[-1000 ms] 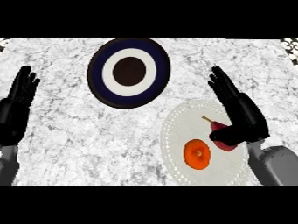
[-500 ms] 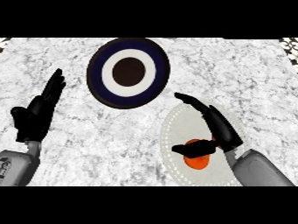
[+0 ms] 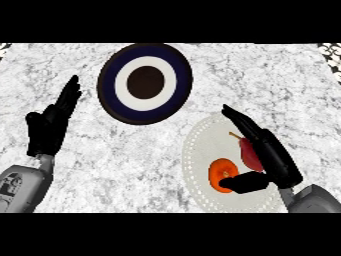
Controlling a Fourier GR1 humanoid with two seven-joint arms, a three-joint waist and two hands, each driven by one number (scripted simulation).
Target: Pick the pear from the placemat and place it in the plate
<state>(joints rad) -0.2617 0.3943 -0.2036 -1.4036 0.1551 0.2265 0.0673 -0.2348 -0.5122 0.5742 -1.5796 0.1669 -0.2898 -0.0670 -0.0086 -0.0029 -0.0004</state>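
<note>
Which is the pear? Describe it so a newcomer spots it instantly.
Find the pale round placemat at the counter's right, below the dark blue plate. Two fruits lie on it beside the right hand. The pear is the dark red, elongated one with a stem, not the round orange fruit.

One plate (image 3: 145, 83), ringed in dark blue, white and brown, lies at twelve o'clock on the counter (image 3: 291, 85). One white round placemat (image 3: 202, 150) lies at about four o'clock. On it rest two fruits: one red pear (image 3: 249, 152) and one orange fruit (image 3: 219, 174). Two black hands show: the left hand (image 3: 51, 122) at nine o'clock, the right hand (image 3: 265, 152) at four o'clock.
</note>
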